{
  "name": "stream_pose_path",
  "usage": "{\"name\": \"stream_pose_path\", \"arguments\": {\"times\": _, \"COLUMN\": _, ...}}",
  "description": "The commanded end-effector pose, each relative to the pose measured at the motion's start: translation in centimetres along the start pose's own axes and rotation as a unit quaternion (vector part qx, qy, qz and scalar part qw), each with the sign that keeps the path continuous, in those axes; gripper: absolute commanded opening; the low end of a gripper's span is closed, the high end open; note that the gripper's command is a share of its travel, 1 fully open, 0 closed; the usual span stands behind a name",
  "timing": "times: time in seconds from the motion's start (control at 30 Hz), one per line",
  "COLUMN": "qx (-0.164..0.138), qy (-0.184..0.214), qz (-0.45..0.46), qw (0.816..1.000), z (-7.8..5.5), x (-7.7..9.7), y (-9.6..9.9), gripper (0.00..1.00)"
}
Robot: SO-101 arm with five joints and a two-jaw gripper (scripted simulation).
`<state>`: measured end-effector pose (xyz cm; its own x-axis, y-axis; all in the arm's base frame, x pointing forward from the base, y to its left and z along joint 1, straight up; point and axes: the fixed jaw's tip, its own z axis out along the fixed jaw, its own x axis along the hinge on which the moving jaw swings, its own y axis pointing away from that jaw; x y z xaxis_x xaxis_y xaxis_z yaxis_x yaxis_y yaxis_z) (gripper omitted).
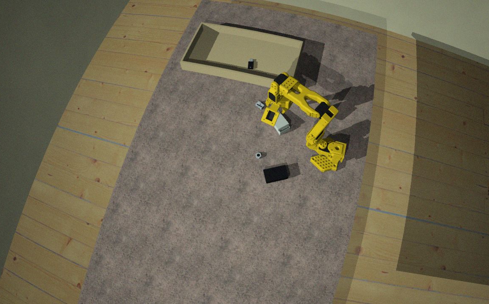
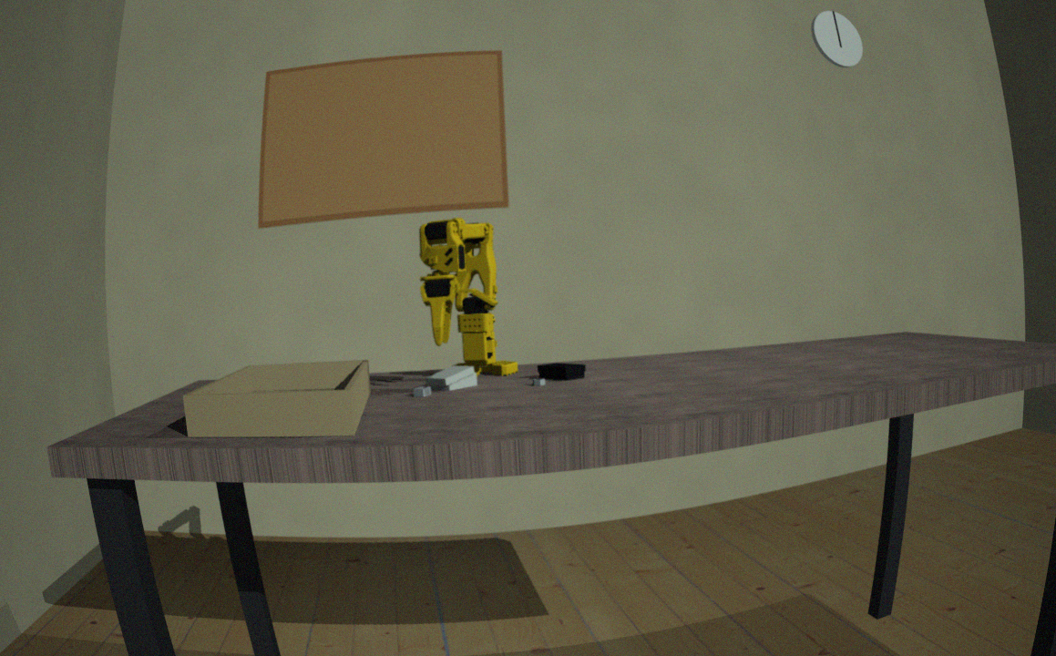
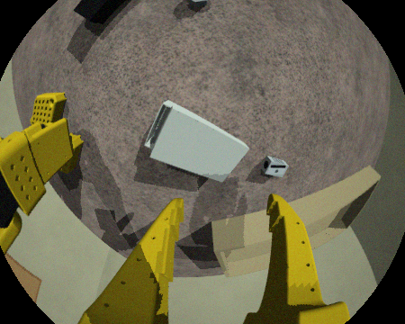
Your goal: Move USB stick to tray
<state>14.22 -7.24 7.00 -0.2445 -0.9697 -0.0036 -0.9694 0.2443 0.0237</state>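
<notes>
The USB stick, black with a metal plug, lies in the beige tray near its front wall. The white box stands on the table beside the tray. Its lid lies askew over the base, shifted and tilted. At the end towards the arm's foot, a dark strip of the open base shows past the lid. My gripper is open and empty, high above the table near the white box, between it and the tray. The box's inside is mostly hidden.
A small grey sharpener lies between white box and tray. A closed black box stands farther off, with a small grey nut-like part near it.
</notes>
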Motion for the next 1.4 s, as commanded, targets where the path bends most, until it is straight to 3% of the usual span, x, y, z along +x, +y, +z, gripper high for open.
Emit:
{"name": "stream_pose_path", "arguments": {"times": 0.0, "qx": 0.012, "qy": 0.001, "qz": 0.082, "qw": 0.997, "z": -0.5, "x": -0.3, "y": -0.4, "gripper": 0.29}}
{"name": "stream_pose_path", "arguments": {"times": 0.27, "qx": 0.012, "qy": -0.001, "qz": 0.209, "qw": 0.978, "z": -0.5, "x": -0.7, "y": -0.6, "gripper": 0.29}}
{"name": "stream_pose_path", "arguments": {"times": 0.6, "qx": 0.012, "qy": -0.003, "qz": 0.414, "qw": 0.91, "z": -0.5, "x": -1.3, "y": -1.0, "gripper": 0.29}}
{"name": "stream_pose_path", "arguments": {"times": 0.67, "qx": 0.012, "qy": -0.003, "qz": 0.414, "qw": 0.91, "z": -0.5, "x": -1.3, "y": -1.0, "gripper": 0.29}}
{"name": "stream_pose_path", "arguments": {"times": 1.17, "qx": 0.01, "qy": -0.007, "qz": 0.659, "qw": 0.752, "z": -0.5, "x": -1.9, "y": -1.7, "gripper": 0.29}}
{"name": "stream_pose_path", "arguments": {"times": 1.23, "qx": 0.01, "qy": -0.007, "qz": 0.659, "qw": 0.752, "z": -0.5, "x": -1.9, "y": -1.7, "gripper": 0.29}}
{"name": "stream_pose_path", "arguments": {"times": 1.37, "qx": 0.01, "qy": -0.007, "qz": 0.707, "qw": 0.708, "z": -0.5, "x": -2.0, "y": -1.9, "gripper": 0.29}}
